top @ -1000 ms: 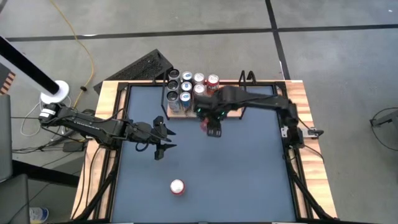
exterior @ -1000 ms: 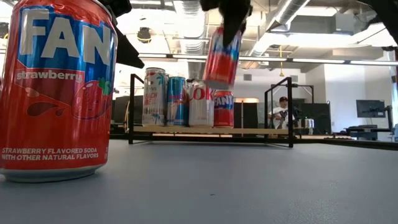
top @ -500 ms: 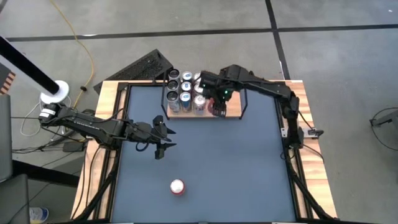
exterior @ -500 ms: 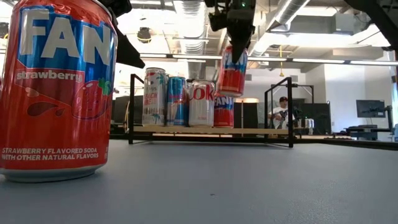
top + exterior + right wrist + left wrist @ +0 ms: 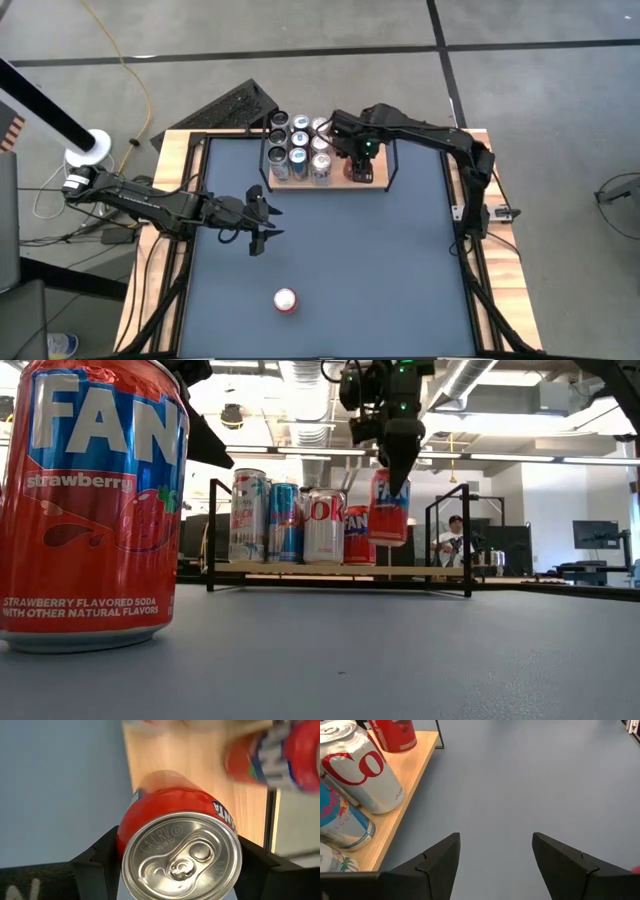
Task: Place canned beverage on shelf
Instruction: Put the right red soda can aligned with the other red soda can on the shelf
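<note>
Can over shelf, not yet set down.

High view: right gripper [image 5: 361,158] over the right end of the shelf [image 5: 381,180], beside the cans [image 5: 298,150] standing on the board; left gripper [image 5: 258,222] waits mid-table; a spare can [image 5: 285,299] stands near the front edge. Low view: red can [image 5: 389,508] hangs tilted just above the board; next it wants levelling, lowering, then release. Left wrist view: own fingers [image 5: 440,862] look parted, partly open. Right wrist view: jaws pinch the red can's sides.
</note>
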Robot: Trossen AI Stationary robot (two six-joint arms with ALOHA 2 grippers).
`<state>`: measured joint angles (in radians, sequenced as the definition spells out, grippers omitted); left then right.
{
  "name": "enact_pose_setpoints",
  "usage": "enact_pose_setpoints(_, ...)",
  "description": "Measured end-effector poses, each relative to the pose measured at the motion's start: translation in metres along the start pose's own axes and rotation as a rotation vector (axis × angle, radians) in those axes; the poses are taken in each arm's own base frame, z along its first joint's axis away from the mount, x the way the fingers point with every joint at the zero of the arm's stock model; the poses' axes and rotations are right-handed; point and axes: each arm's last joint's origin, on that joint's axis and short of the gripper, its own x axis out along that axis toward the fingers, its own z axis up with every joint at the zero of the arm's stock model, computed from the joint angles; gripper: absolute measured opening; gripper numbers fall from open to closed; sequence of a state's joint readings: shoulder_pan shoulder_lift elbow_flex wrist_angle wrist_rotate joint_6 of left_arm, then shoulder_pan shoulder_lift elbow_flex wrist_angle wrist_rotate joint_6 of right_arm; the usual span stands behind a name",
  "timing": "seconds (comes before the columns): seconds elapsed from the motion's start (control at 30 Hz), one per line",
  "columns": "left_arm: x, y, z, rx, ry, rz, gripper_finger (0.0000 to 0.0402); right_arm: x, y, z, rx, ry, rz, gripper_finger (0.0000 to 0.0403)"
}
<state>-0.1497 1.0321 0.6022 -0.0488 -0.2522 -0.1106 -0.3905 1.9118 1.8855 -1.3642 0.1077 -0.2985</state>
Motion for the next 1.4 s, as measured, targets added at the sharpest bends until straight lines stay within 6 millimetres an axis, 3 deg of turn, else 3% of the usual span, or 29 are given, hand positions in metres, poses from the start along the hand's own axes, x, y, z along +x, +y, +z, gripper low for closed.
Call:
enact_pose_setpoints(0.2, 0.000, 0.001, 0.002, -0.004, -0.028, 0.049, 0.0238, 0.009, -0.005, 0.008, -0.083, -0.049, -0.004, 0.0266)
enact_pose_setpoints(0.53, 0.000, 0.002, 0.003, -0.005, -0.030, 0.058, 0.0238, 0.013, -0.028, 0.004, -0.125, -0.073, -0.011, 0.0266)
enact_pose_setpoints(0.73, 0.000, 0.004, 0.003, 0.006, -0.031, 0.077, 0.0238, 0.013, -0.029, 0.004, -0.156, -0.088, 0.008, 0.0266)
enact_pose_setpoints(1.1, 0.002, 0.010, 0.003, -0.007, -0.030, 0.104, 0.0238, 0.038, -0.033, 0.011, -0.236, -0.009, -0.013, 0.0266)
enact_pose_setpoints(1.4, 0.002, 0.011, 0.003, -0.003, -0.028, 0.104, 0.0238, 0.042, -0.034, 0.013, -0.250, 0.004, -0.043, 0.0266)
